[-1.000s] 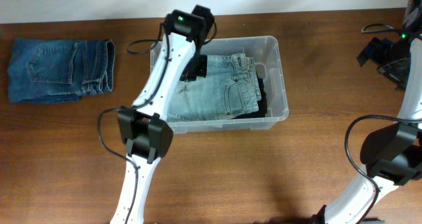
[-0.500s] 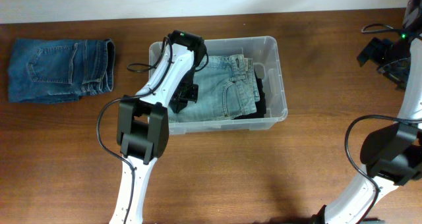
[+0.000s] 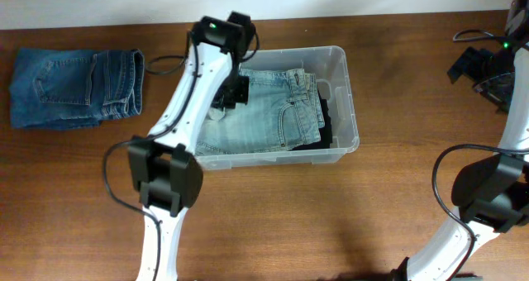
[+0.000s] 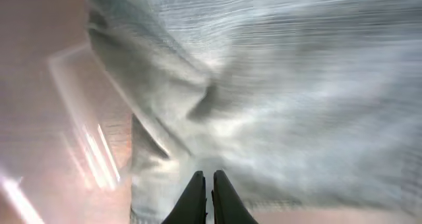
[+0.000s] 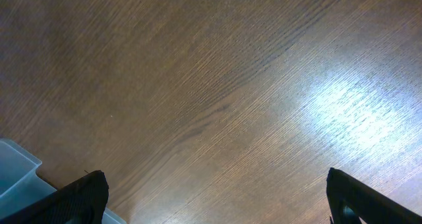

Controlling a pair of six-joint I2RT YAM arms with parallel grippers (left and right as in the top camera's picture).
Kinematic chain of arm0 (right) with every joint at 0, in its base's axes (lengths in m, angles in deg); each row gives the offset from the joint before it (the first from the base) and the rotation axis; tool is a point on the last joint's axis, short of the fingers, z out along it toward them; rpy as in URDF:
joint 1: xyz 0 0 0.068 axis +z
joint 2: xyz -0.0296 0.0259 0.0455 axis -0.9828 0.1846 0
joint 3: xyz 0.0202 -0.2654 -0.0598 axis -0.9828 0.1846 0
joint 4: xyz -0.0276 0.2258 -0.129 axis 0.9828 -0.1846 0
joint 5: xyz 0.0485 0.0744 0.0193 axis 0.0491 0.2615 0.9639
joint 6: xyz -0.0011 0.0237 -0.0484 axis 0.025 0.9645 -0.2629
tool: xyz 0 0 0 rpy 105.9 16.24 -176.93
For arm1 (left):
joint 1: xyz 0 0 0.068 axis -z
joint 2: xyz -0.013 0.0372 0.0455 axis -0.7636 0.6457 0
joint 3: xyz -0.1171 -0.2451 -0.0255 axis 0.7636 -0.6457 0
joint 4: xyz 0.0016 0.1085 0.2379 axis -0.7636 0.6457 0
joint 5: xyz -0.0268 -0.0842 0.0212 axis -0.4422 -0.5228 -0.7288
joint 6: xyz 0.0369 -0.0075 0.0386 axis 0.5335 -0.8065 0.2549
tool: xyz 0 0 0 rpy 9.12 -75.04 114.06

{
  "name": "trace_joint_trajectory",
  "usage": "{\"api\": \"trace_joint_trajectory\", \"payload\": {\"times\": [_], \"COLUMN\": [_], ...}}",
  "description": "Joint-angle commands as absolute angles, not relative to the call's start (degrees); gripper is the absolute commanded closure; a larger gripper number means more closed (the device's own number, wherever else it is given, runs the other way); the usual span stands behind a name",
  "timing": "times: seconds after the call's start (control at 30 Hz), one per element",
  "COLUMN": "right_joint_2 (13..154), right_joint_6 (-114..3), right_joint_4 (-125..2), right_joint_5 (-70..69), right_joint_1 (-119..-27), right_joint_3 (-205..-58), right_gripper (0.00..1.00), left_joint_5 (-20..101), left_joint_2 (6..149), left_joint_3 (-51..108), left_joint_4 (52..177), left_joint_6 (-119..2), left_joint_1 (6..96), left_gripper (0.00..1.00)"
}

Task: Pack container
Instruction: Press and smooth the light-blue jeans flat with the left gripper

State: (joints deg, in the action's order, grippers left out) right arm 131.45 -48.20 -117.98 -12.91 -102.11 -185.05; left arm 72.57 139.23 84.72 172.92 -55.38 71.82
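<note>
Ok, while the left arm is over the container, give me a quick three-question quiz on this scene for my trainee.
1. True or false: the left end effector is shut over the light-wash jeans lying in the container.
2. Where are the dark blue jeans? A: in the container. B: folded on the table, left of the container. C: under the container.
3. Fill in: the right end effector stands ___ over bare table.

Key: 1 true; 2 B; 3 open.
</note>
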Motion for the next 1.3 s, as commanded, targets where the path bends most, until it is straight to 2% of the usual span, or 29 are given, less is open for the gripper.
{"api": "trace_joint_trajectory", "payload": {"times": [0.0, 0.2, 0.37, 0.83, 1.13, 1.27], "right_joint_2": [131.58, 131.58, 131.58, 131.58, 131.58, 131.58], "right_joint_6": [-47.52, -47.52, -47.52, -47.52, -47.52, -47.52], "right_joint_4": [-118.05, -118.02, -118.02, -118.0, -118.0, -118.0], "right_joint_5": [-13.63, -13.61, -13.61, -13.61, -13.63, -13.61], "right_joint_1": [-102.26, -102.26, -102.26, -102.26, -102.26, -102.26], "right_joint_3": [-184.86, -184.86, -184.86, -184.86, -184.86, -184.86], "right_gripper": [0.02, 0.01, 0.02, 0.02, 0.02, 0.02], "left_joint_5": [68.31, 68.33, 68.29, 68.33, 68.22, 65.53], "left_joint_2": [138.88, 140.65, 142.12, 150.16, 148.0, 148.15], "left_joint_3": [84.41, 84.35, 84.24, 84.83, 97.66, 97.39], "left_joint_4": [172.05, 159.39, 154.01, 149.16, 156.0, 155.41], "left_joint_6": [-55.73, -55.99, -57.47, -57.41, -57.43, -57.43], "left_joint_1": [71.89, 74.1, 75.76, 83.25, 83.78, 84.15], "left_gripper": [0.93, 0.93, 0.93, 0.92, 0.91, 0.89]}}
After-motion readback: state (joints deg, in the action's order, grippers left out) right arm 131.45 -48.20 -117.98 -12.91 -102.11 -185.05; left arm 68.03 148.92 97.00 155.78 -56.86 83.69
